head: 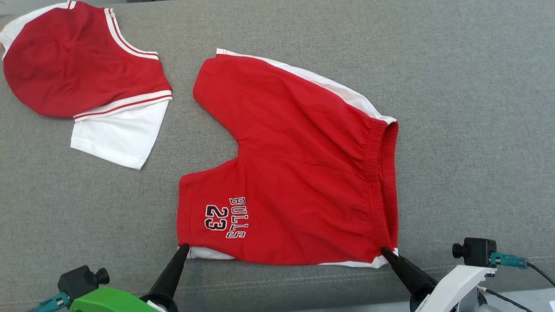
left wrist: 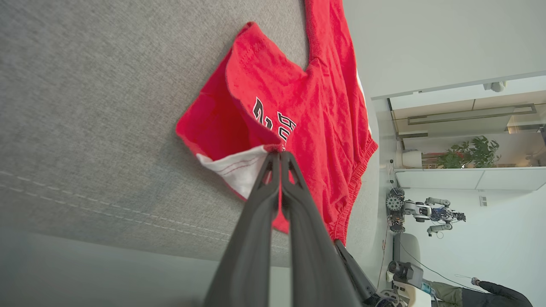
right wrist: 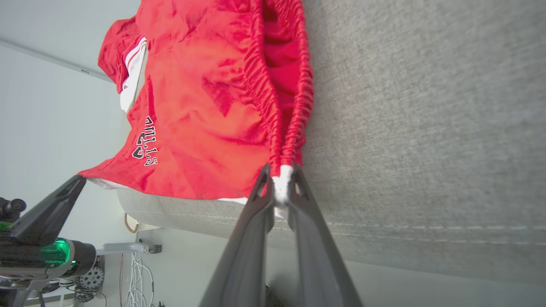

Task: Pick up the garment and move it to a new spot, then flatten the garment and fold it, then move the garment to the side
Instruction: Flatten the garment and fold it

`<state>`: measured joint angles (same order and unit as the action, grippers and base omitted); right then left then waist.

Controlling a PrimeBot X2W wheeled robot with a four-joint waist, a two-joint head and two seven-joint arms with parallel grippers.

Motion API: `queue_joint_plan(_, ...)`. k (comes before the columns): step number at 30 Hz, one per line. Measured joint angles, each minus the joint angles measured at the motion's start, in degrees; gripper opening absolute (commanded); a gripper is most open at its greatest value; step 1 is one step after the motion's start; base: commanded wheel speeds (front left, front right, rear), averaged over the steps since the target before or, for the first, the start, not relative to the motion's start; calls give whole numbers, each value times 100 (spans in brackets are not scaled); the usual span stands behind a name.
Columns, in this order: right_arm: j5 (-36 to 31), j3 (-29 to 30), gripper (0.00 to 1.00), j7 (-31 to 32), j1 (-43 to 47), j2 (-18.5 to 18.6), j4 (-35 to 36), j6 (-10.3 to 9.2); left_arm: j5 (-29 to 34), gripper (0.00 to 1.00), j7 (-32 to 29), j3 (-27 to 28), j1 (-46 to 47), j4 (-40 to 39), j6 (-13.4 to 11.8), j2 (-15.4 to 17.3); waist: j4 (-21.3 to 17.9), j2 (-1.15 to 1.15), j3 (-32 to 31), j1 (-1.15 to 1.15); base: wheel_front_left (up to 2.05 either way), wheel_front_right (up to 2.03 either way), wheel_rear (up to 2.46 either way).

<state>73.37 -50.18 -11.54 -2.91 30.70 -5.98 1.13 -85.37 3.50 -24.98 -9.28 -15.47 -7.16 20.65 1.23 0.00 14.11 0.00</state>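
The garment (head: 295,173) is a pair of red shorts with white side stripes and "BULLS 23" printed on one leg. It lies spread flat on the grey cushion (head: 455,130), waistband to the right. My left gripper (head: 185,247) is shut on the near leg's hem corner, which it pinches and lifts slightly in the left wrist view (left wrist: 279,155). My right gripper (head: 383,250) is shut on the near corner of the elastic waistband. In the right wrist view (right wrist: 281,179), white fabric sits squeezed between its fingertips. Both hold the garment's (right wrist: 200,106) near edge.
A second garment, a red and white top (head: 86,73), lies at the far left of the cushion. The cushion's front edge with a stitched seam (head: 277,281) runs just behind my grippers. Bare grey cushion stretches to the right of the shorts.
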Motion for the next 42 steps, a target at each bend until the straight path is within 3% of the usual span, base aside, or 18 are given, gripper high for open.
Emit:
queue_joint_plan(2,179,52,0,1,32,-64,24,52,0,0,1,0,0,8,0,-2,-1,0,-2,0,0,0,0)
queue_joint_plan(10,2236,576,0,312,511,-630,873,446,1,0,0,170,5,-193,0,97,-20,0,49,0,0,0,0)
queue_joint_plan(15,3342,1121,0,407,519,-920,1530,517,58,0,-151,456,226,-477,0,481,-59,0,194,0,0,0,0)
queue_joint_plan(19,3947,1492,0,427,453,-1089,1801,539,221,0,-413,697,731,-687,0,1006,-92,0,359,0,0,0,0)
queue_joint_plan(27,4753,1979,0,531,-25,-1527,2054,539,245,0,-1178,1102,1700,-916,0,1695,-242,0,730,0,0,0,0)
queue_joint_plan(33,5040,2118,0,597,-248,-1735,2000,541,156,0,-1847,1241,2556,-730,0,2027,-513,0,967,0,0,0,0)
queue_joint_plan(42,5383,2193,0,581,-553,-2236,1845,541,69,0,-2750,1292,3863,46,0,2273,-1056,0,1297,0,0,0,0)
